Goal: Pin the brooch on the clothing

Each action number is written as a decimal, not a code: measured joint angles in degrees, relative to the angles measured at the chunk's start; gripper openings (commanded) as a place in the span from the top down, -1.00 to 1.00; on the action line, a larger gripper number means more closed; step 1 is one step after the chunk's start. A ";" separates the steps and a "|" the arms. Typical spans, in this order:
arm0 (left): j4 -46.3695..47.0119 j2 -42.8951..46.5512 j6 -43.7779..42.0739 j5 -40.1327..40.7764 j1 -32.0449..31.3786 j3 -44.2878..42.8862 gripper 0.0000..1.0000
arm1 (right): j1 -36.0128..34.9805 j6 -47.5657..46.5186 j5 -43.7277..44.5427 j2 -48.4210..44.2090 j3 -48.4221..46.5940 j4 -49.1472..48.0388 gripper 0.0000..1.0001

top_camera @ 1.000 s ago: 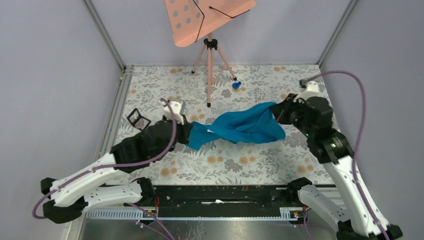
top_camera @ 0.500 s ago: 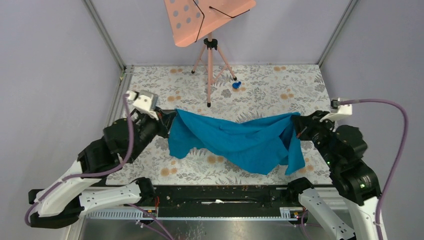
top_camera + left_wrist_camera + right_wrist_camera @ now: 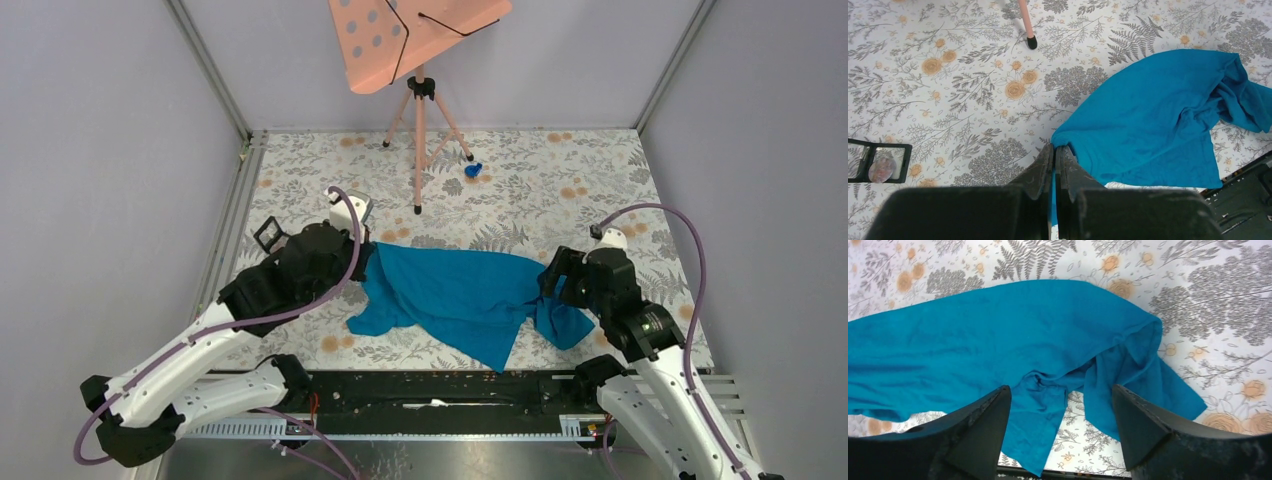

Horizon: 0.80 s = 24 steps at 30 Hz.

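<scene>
Far left: open black square frame [image 3: 879, 161] flat on the floral-print table [image 3: 520, 180], with the small round pale-grey disc brooch [image 3: 882, 169] lying inside it, well apart from the cloth and not picked up.

Left gripper [image 3: 1054, 150]: fingers pressed together, pinching the left edge of the plain teal-blue soft-fabric T-shirt [image 3: 1153, 125]. Apart from that raised left end, the shirt lies on the table between the two arms, flat in the middle, rumpled and folded over itself at the right end.

Right gripper [image 3: 1060, 390]: fingers wide apart, hovering over that rumpled end, gripping nothing.

Risks:
- Any tug by the left arm would likely drag the whole shirt, since nothing holds down the right side.
- The left arm passes close to the frame; a swing could knock the frame and spill the brooch.
- If the right fingers close where they are, they would probably grab several layers.
- Pinning onto the folded part could catch two layers together.
</scene>
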State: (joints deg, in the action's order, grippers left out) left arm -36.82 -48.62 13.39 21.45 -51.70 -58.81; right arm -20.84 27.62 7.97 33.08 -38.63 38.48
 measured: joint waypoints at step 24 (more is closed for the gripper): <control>-1.29 -2.47 -3.15 -9.73 2.84 0.17 1.00 | -2.71 3.82 -21.75 3.58 6.29 -6.01 -0.68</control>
State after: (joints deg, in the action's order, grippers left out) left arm -38.11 -51.09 10.24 11.73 -48.86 -58.63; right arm -23.55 31.44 -13.78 36.67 -32.34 32.47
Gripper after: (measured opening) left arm 0.021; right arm 0.840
